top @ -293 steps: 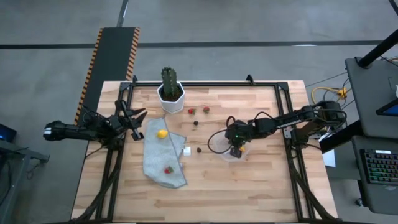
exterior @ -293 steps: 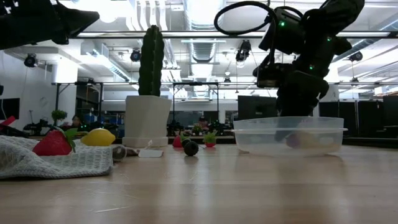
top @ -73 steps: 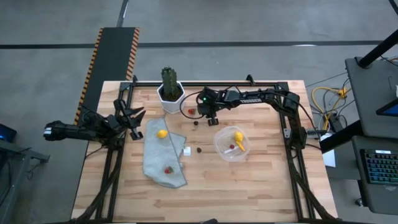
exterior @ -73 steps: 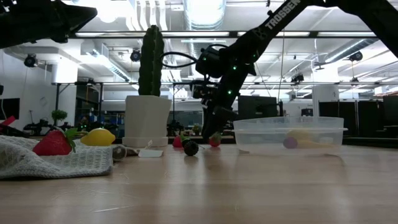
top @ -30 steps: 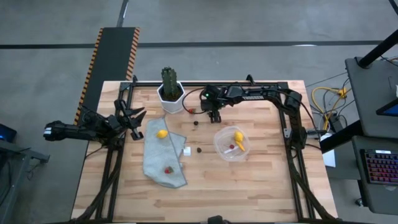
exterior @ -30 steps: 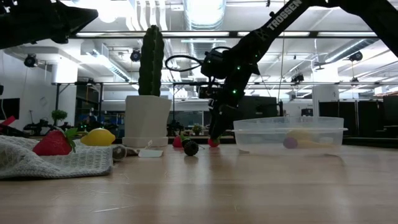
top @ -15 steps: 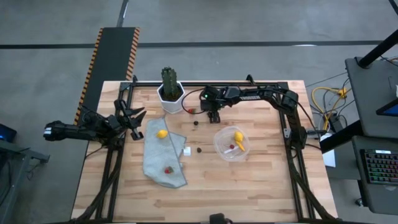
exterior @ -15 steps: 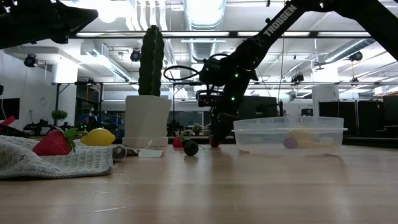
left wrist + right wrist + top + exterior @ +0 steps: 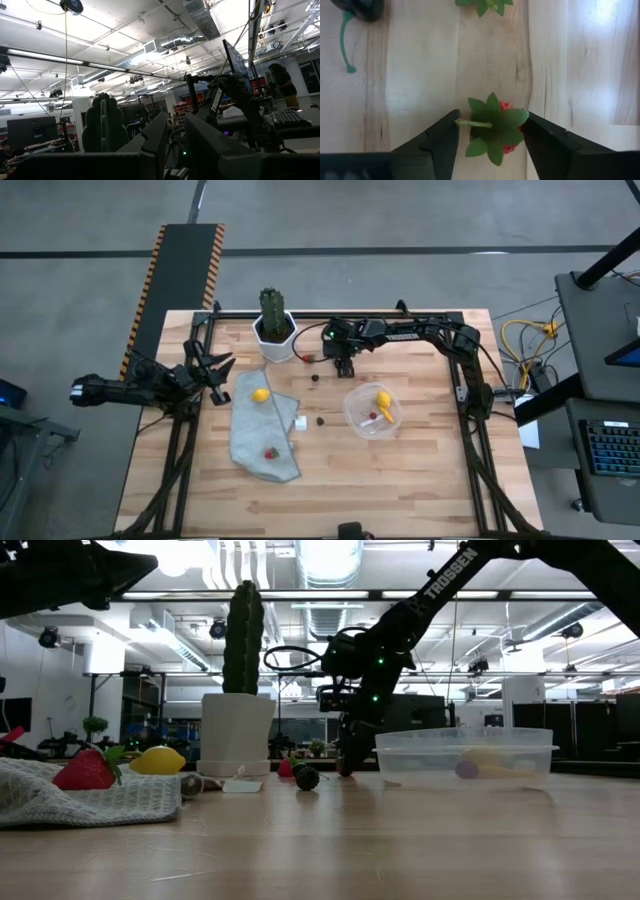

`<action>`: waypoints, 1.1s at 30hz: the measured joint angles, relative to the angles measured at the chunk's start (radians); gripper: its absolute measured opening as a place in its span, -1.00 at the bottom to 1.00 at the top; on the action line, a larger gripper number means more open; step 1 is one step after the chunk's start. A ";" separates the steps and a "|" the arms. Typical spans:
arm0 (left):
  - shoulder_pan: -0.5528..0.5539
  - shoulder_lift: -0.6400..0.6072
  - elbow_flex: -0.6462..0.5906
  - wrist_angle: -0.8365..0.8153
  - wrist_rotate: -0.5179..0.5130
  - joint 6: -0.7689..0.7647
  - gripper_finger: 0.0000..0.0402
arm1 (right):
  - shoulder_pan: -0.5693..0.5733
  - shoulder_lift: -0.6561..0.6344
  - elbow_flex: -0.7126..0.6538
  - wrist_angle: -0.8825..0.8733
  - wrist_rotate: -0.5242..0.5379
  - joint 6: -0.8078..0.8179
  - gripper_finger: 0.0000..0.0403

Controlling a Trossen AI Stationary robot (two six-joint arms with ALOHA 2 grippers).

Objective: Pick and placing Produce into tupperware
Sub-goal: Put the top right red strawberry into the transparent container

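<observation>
Left gripper (image 9: 222,369) had not moved since ten seconds before, parked over the table's left side, fingers spread, holding nothing. Right gripper (image 9: 343,366) had left the tupperware (image 9: 372,411) and dropped near the cactus pot (image 9: 275,337), jaws spread either side of a red berry (image 9: 496,129) with a green leafy cap, not visibly touching it. Tupperware, clear and shallow, sat right of centre holding a yellow lemon (image 9: 383,399).
</observation>
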 joint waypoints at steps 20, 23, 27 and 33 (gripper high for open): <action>0.000 0.000 0.000 0.000 0.000 0.000 -0.72 | 0.010 -0.020 0.003 -0.055 0.080 0.001 -0.38; 0.000 -0.001 0.000 0.000 0.000 0.000 -0.72 | 0.022 -0.058 0.006 -0.059 0.086 0.010 -0.38; 0.000 -0.001 0.000 0.001 0.000 0.000 -0.72 | 0.042 -0.132 0.003 -0.066 0.079 0.043 -0.38; 0.000 -0.001 0.000 0.000 0.000 0.000 -0.72 | 0.094 -0.279 -0.002 -0.159 0.032 0.127 -0.38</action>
